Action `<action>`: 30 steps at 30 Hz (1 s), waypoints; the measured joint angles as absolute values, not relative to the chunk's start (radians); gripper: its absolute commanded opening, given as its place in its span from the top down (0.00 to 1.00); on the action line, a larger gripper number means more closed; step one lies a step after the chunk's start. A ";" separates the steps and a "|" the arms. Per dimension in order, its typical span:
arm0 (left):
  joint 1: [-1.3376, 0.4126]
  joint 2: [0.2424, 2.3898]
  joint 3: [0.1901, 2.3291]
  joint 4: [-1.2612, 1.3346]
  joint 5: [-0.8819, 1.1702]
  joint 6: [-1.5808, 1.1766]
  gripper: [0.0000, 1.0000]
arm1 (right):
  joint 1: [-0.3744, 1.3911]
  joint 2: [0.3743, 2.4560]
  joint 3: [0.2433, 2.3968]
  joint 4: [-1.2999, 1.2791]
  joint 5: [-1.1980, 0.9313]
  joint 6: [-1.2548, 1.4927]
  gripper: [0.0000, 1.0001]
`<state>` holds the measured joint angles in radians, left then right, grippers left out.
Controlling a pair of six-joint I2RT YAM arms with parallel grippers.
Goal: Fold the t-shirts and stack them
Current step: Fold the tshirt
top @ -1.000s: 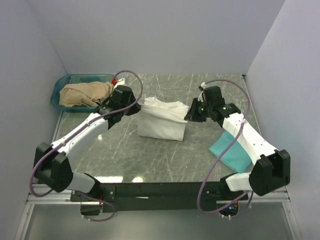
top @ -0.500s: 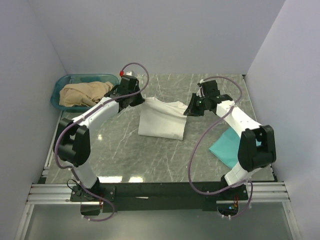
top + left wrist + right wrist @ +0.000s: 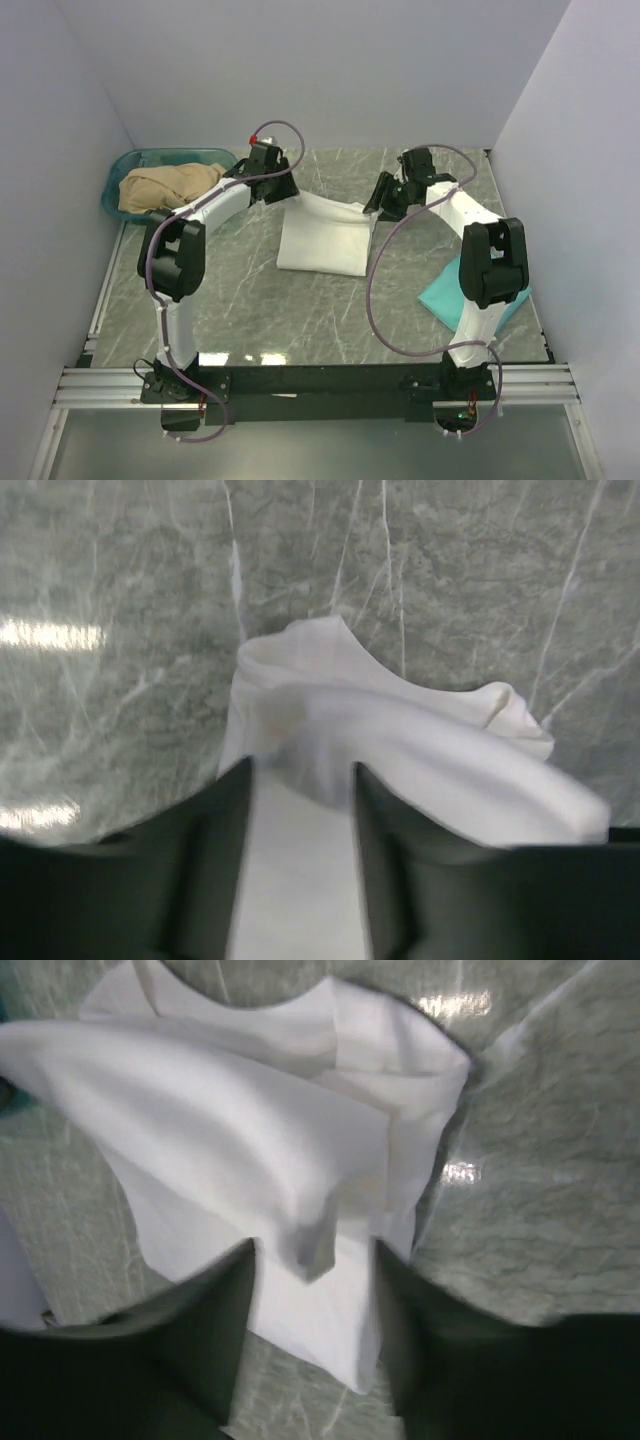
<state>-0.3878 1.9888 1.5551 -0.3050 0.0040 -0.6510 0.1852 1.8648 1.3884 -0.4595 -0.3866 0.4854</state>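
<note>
- Top external view: the large white cloth t-shirt (image 3: 322,248) lies in the middle of the grey marbled tabletop (image 3: 250,300). Its near part rests flat, and its far edge is raised and sags between the two grippers.
- The left gripper (image 3: 287,196) is at the far-left corner of that raised edge, and the right gripper (image 3: 376,205) is at the far-right corner. Both arms reach well out over the table.
- Left wrist view: the left gripper (image 3: 300,785) has its dark fingers (image 3: 215,850) on either side of a bunched fold of the white t-shirt (image 3: 420,760). It is letting go of the cloth, which drapes away over the marble.
- Right wrist view: the right gripper (image 3: 312,1260) is letting go of a small peak of the white t-shirt (image 3: 250,1130) between its fingers (image 3: 425,1350). The rest of the shirt hangs and spreads below, in layered folds.
- The plain teal-green cloth t-shirt (image 3: 445,296) lies flat at the near right of the table. It is partly hidden by the right arm and well apart from the white one.
- A teal plastic basket (image 3: 118,172) sits in the far-left corner and holds a crumpled tan cloth (image 3: 165,188).
</note>
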 measured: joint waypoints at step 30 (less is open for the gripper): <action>-0.418 1.932 1.400 -0.142 0.187 -0.693 0.00 | 0.320 1.954 1.476 -0.329 -0.384 0.516 0.00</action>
<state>-0.4183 1.9316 1.4002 -0.1421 0.1867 -0.6926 0.3202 1.9545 1.4761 -0.3290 -0.3840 0.5163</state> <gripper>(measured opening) 0.994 0.997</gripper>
